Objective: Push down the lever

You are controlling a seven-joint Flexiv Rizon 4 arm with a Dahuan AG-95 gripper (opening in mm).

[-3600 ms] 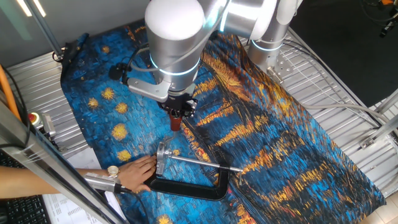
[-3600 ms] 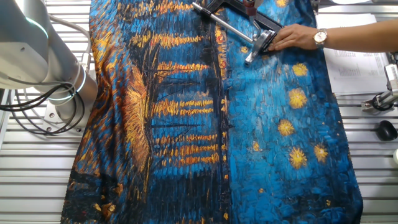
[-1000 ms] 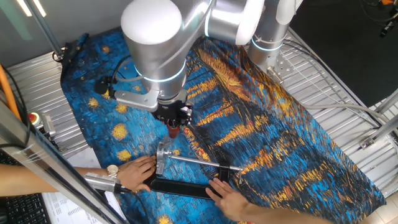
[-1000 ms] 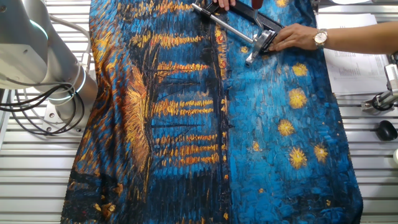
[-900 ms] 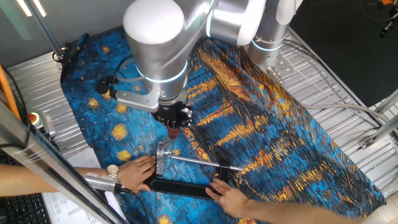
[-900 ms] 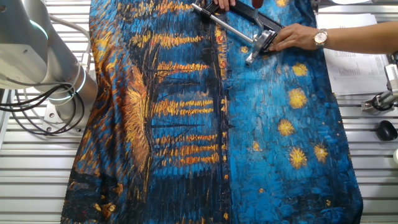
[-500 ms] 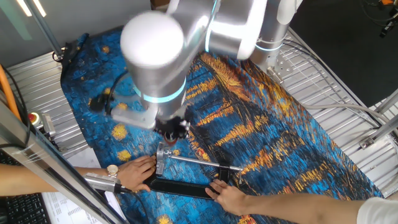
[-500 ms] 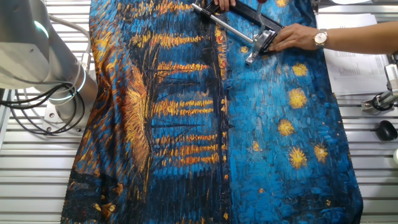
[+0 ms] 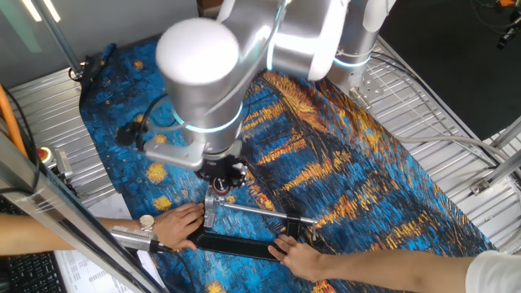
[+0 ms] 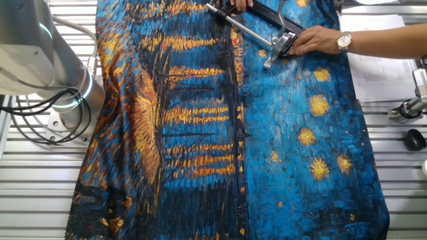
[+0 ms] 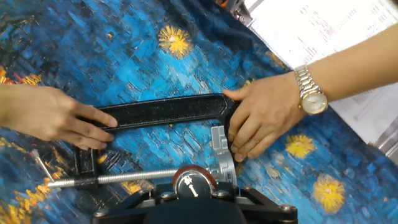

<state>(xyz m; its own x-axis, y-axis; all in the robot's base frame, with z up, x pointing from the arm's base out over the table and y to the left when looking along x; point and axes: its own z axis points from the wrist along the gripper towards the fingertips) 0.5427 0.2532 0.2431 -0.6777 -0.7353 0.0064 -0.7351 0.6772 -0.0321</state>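
The lever's reddish-brown knob (image 11: 194, 182) sits between my black fingers at the bottom of the hand view. My gripper (image 11: 194, 189) is shut on it, right above the silver bracket (image 11: 222, 157). In one fixed view my gripper (image 9: 220, 184) is low over the bracket (image 9: 212, 208) and hides most of the knob. The black C-shaped clamp frame (image 11: 165, 111) lies flat on the cloth, with the long threaded rod (image 11: 124, 178) beside it. In the other fixed view the bracket (image 10: 283, 43), rod, frame and both hands show at the top edge; my gripper is out of view there.
Two human hands hold the clamp: one beside the bracket (image 11: 264, 118), one on the frame's other end (image 11: 46, 115). They also show in both fixed views (image 9: 181, 224) (image 9: 303, 259). Papers (image 11: 311, 28) lie past the blue painted cloth (image 9: 366, 163). A metal grid table surrounds it.
My gripper has moved toward the bracket with the knob in it, so the lever has swung. A second hand has come in and holds the clamp frame.
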